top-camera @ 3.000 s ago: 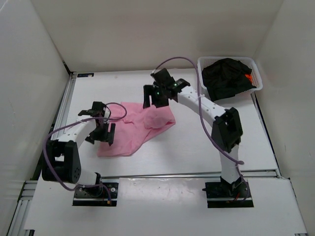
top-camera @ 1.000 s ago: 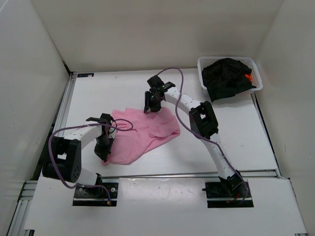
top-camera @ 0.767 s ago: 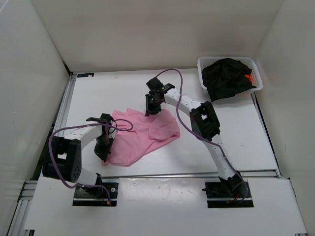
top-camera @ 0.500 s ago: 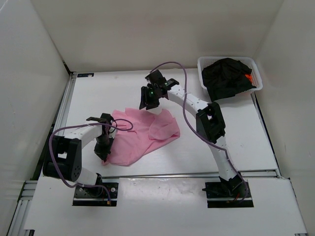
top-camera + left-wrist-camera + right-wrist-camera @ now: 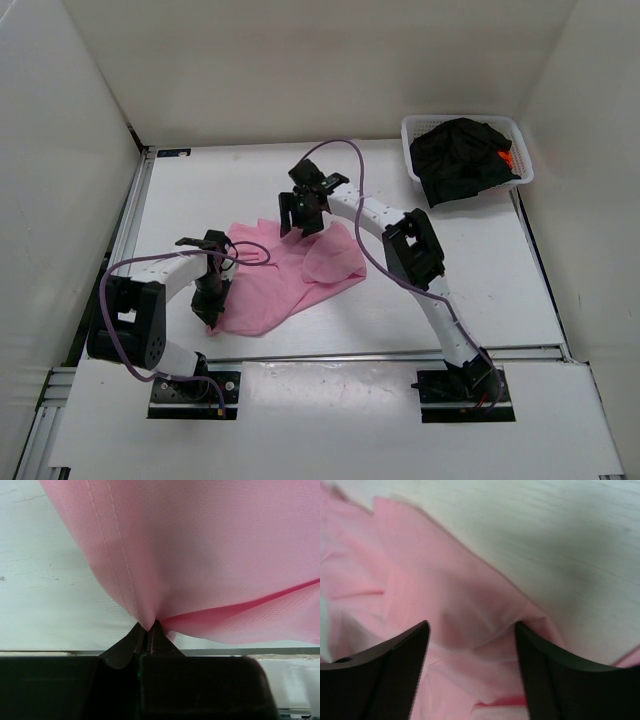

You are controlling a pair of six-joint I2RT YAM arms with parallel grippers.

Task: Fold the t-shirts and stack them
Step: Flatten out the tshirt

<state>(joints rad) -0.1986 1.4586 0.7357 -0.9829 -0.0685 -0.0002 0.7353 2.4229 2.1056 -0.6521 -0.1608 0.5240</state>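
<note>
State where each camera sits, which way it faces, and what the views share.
Top external: above and behind the bases, looking down on the table; both arms show, left end effector and right end effector at the pink t-shirt.
Left wrist: looks along its shut fingers pinching the shirt's edge.
Right wrist: looks down between its open fingers onto the shirt and table.
Shared: all three show the pink t-shirt.

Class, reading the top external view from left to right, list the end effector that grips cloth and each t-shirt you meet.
left end effector → pink t-shirt → black t-shirt → orange t-shirt, only a sliver showing at the right side of the white basket.
</note>
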